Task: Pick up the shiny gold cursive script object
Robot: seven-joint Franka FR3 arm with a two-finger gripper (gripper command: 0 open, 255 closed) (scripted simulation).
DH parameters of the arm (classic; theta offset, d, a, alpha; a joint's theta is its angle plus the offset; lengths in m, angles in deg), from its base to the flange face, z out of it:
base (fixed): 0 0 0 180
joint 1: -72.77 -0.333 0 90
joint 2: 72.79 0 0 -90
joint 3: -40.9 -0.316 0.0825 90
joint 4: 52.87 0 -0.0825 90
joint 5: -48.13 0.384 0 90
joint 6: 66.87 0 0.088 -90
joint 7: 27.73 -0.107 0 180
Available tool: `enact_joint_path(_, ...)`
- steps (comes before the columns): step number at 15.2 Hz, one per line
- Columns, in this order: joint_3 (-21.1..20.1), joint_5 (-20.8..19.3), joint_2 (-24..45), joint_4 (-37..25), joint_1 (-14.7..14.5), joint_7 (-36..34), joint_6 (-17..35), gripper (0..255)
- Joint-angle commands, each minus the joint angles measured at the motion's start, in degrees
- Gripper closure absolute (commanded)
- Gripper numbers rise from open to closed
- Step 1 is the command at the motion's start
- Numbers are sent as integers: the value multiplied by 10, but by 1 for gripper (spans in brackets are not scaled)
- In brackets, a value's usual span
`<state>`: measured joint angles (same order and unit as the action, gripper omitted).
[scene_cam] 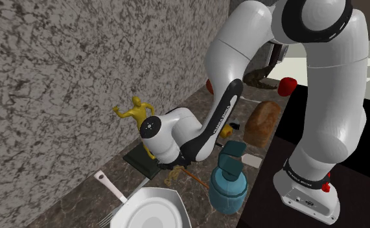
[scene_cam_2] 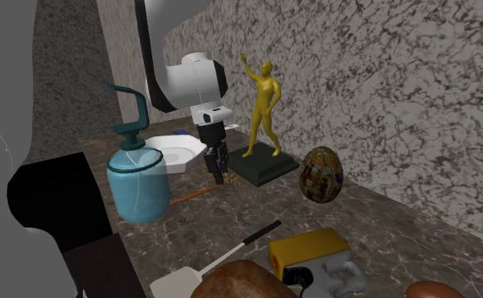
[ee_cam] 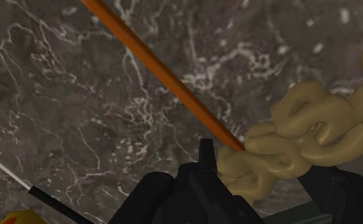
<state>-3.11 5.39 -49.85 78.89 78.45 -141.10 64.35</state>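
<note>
Wrist view: the gold script [ee_cam: 307, 137] lies flat on the dark marble counter [ee_cam: 78, 127]. Its loops trail away from the gripper [ee_cam: 259, 173], and its near end is tucked right in at the hand. You cannot tell whether the jaws are clenched on that near end or only stand around it. Either way the script looks to be resting on the stone, not lifted.

An orange stick [ee_cam: 161, 73] slants across the counter. Its end meets the script's near loops, touching or passing beneath, unclear which.

Second exterior view: the hand points straight down at the counter. That is probably because a flat, thin piece like this offers only a pinch from above, across its strokes.

- On that view's right, just beside the hand: a gold figurine [scene_cam_2: 265, 93] on a dark base.
- On that view's left: a white plate [scene_cam_2: 176, 152] and a blue pump bottle [scene_cam_2: 138, 186], both near.
- Farther right: a painted egg [scene_cam_2: 320, 173], well apart.

It is a tight pocket. My read is that you want a straight vertical lift to stay off the figurine's base. Watch the stick, since it may drag along if it is caught in the loops.
</note>
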Motion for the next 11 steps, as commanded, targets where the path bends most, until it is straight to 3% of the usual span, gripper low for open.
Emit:
enact_joint_path(1, 0, 0, 0, 0, 0, 0, 0, 255)
enact_joint_path(5, 1, -1, 0, 0, 1, 1, 0, 255)
enact_joint_path(11, -33, 54, -49, 6, 27, 43, -18, 255)
